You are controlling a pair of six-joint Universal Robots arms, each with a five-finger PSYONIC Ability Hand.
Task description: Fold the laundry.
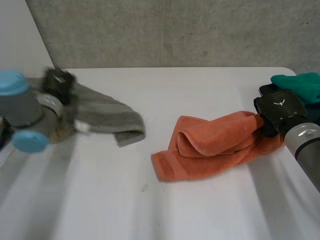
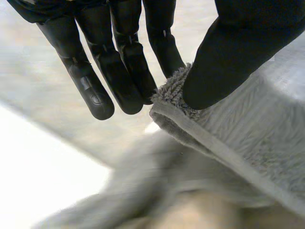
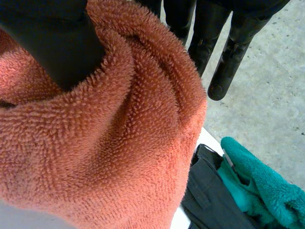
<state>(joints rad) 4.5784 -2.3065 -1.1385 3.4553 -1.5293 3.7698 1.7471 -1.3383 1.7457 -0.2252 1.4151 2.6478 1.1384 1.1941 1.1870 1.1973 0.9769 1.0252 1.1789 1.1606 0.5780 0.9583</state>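
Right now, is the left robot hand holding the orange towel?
No, the left robot hand pinches the edge of the grey towel; the right robot hand grips the orange towel.

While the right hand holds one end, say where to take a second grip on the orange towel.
Take the orange towel at its free corner nearest the robot's left: it lies flat and exposed on the table, opposite the end pinched by the right hand. Come in low from the left; the middle is bunched in folds, so gripping there would likely catch several layers.
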